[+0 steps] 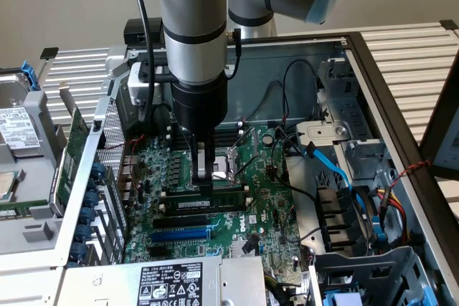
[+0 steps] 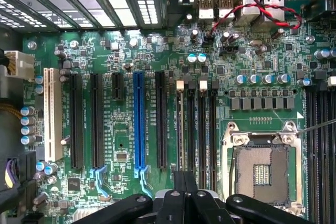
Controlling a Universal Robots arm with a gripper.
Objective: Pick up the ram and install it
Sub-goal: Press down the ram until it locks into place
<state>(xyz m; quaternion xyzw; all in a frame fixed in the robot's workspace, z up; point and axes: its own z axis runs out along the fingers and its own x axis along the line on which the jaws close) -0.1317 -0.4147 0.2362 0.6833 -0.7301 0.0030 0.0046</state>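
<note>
The arm reaches straight down into an open computer case [image 1: 373,69], its gripper [image 1: 204,185] standing over the green motherboard [image 1: 269,231]. In the exterior view the jaws are drawn together near the middle of the ram [image 1: 215,204], a thin green stick with a white label strip lying lengthwise along the memory slots, just beside the CPU socket [image 1: 235,161]. The jaws meet the stick's upper edge; whether they pinch it or merely press upon it cannot be told. The stick sits low and level in line with the slots.

In the wrist view the gripper [image 2: 185,195] shows its dark fingers [image 2: 178,182] closed over the narrow memory slots [image 2: 202,124], between the blue expansion slot [image 2: 138,121] and the CPU socket [image 2: 261,169]. A white slot [image 2: 51,114] lies well apart on the far side of the black slots. Red and black wires [image 2: 262,3] cross the port block. A blue cable [image 1: 333,166] runs toward the drive bay at the exterior view's right.
</note>
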